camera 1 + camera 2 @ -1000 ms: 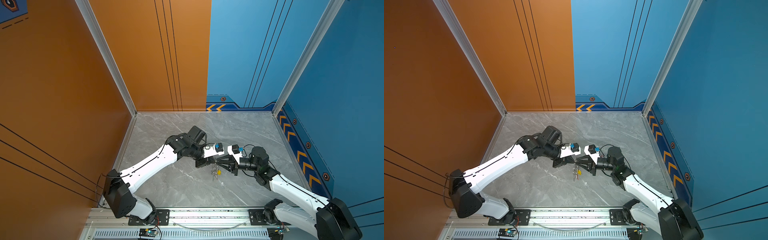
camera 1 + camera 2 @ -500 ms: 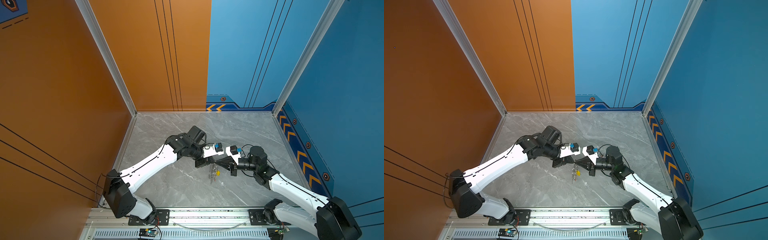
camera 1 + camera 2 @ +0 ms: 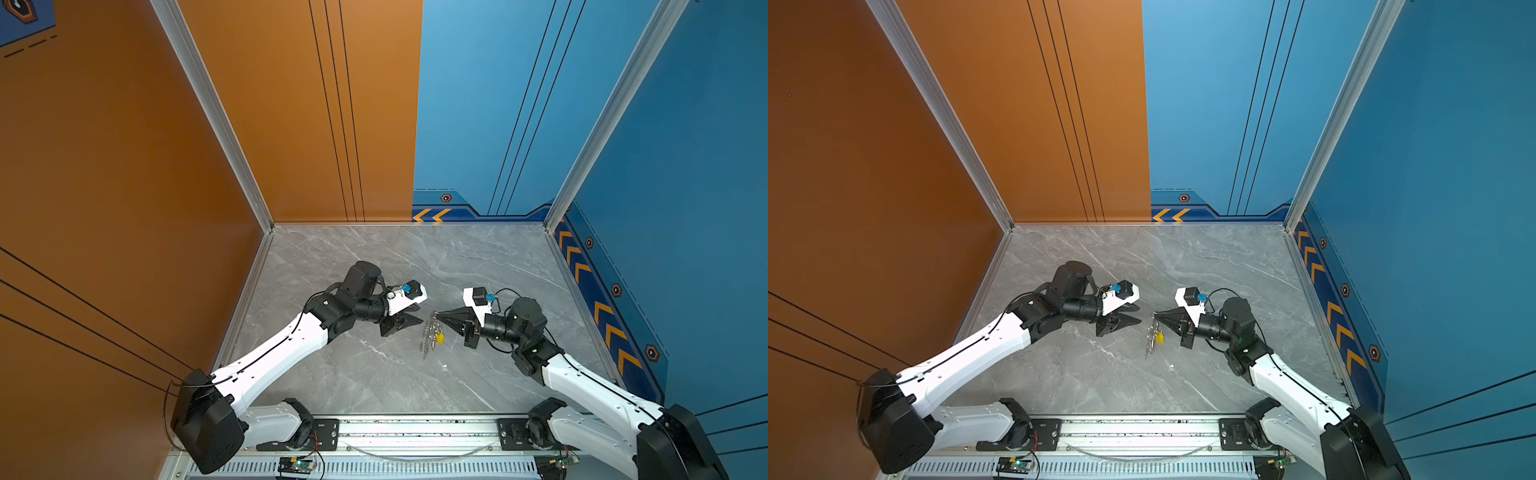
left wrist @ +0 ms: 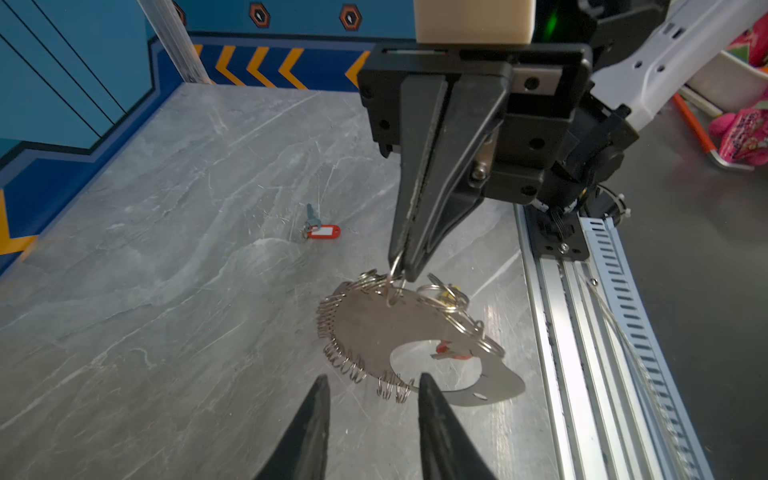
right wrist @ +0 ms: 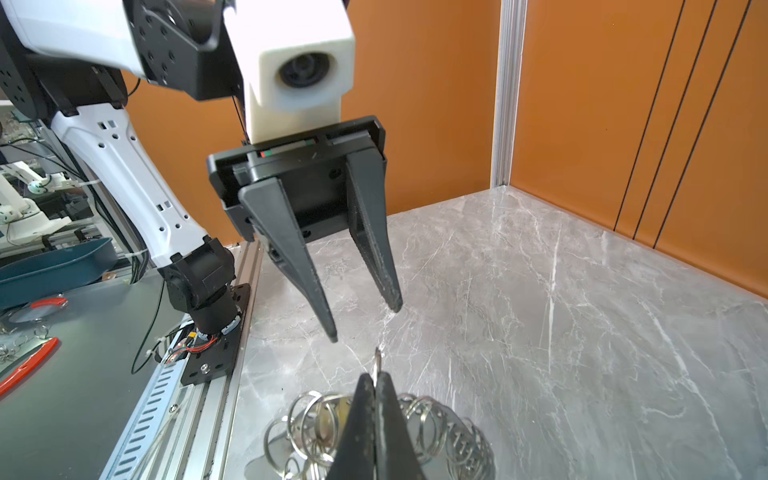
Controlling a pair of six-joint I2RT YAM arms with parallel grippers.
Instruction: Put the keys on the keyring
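Both jaws of the left gripper [image 3: 417,321] have just spread and hold nothing, clear of the ring plate [image 4: 374,328]. It now hangs from one keyring [image 4: 395,286] clamped in the closed right gripper [image 3: 438,316], yellow key [image 3: 439,338] attached. A red-tagged key [image 4: 324,232] lies loose on the table [image 4: 166,208], likely next.

Grey marble-look floor [image 3: 395,257] boxed by orange walls [image 3: 104,166] and blue walls [image 3: 478,104] — aluminium posts [image 3: 210,112] at the corners.

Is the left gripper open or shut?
Open. In the right wrist view the left gripper has its two fingers clearly apart, nothing between them.
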